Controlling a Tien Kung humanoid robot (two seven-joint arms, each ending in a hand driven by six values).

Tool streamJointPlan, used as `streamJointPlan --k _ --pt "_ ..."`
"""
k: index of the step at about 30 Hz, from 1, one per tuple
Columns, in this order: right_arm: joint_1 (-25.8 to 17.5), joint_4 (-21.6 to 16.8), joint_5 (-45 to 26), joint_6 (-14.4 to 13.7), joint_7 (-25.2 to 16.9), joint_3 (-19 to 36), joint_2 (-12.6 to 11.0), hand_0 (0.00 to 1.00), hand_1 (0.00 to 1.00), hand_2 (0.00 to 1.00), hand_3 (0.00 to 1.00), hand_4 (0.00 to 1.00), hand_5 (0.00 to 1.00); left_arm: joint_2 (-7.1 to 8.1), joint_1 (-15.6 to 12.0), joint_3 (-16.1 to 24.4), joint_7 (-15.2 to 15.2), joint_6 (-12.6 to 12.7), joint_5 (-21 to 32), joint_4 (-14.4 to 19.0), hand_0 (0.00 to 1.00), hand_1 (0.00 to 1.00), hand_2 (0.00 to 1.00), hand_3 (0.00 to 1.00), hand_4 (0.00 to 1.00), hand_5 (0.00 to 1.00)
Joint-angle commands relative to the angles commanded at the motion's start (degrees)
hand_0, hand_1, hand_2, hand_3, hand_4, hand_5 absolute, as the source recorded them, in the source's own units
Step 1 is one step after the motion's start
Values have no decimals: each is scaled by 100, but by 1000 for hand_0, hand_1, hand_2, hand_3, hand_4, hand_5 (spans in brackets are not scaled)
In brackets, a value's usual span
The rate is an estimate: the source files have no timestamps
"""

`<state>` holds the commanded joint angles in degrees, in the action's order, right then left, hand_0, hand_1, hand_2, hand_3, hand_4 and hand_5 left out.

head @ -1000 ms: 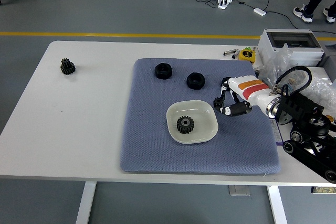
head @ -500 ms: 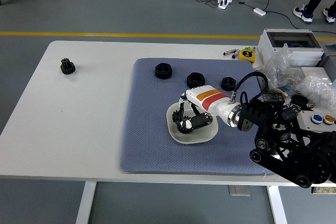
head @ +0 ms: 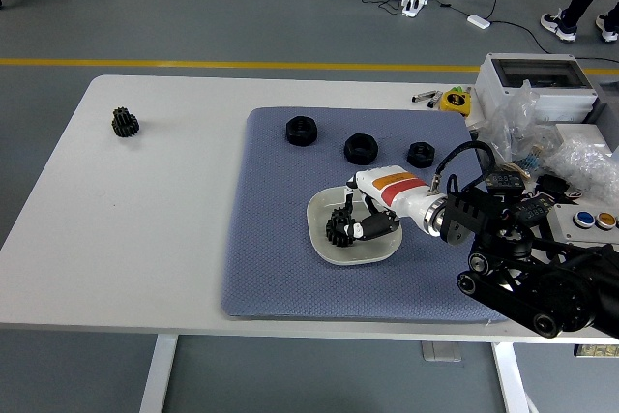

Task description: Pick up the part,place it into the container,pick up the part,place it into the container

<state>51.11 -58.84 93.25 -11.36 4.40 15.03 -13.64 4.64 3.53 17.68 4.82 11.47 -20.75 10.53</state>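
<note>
The right hand (head: 360,222) reaches into the white bowl (head: 325,244) on the blue mat (head: 271,268), fingers curled around a black gear (head: 339,228) there. The gear looks stiff, toothed and rather heavy; the toothed rim gives grip. Farther lie three black nuts (head: 301,130), and far left on the table (head: 145,220) another gear (head: 124,123).

Dish (head: 324,244) interior (partly hand-covered)

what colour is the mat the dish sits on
Blue-grey, with a fine woven texture; the mat shows clearly in the head view, under the white dish.
</note>
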Motion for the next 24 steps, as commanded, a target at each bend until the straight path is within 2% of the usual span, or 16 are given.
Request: streamJointPlan --k 7,8,12,13,14,24 --pt "-26 -12 -64 117 -70 59 -19 2 51 172 307 793 339 3 -14 -2 5 -2 -7 3 759 789 838 767 765 653" --pt "-28 -22 -64 140 -83 66 -22 2 69 216 375 846 337 4 -17 -4 4 -2 -3 3 759 787 838 764 764 653" --pt "-34 -69 -15 212 -124 99 -28 2 69 216 375 846 337 8 -28 21 15 -2 -42 2 759 787 838 764 764 653" --pt "-35 -78 -7 213 -128 106 -26 2 69 216 375 846 337 8 -32 23 15 -1 -44 2 759 787 838 764 764 653" --pt "-36 -84 6 208 -128 111 -24 2 91 239 420 893 392 8 -36 27 15 0 -47 1 759 787 838 763 765 654" --pt "-36 -37 86 62 -81 124 -9 2 102 251 439 888 380 4 -50 83 31 3 -121 1 759 786 838 762 765 655"
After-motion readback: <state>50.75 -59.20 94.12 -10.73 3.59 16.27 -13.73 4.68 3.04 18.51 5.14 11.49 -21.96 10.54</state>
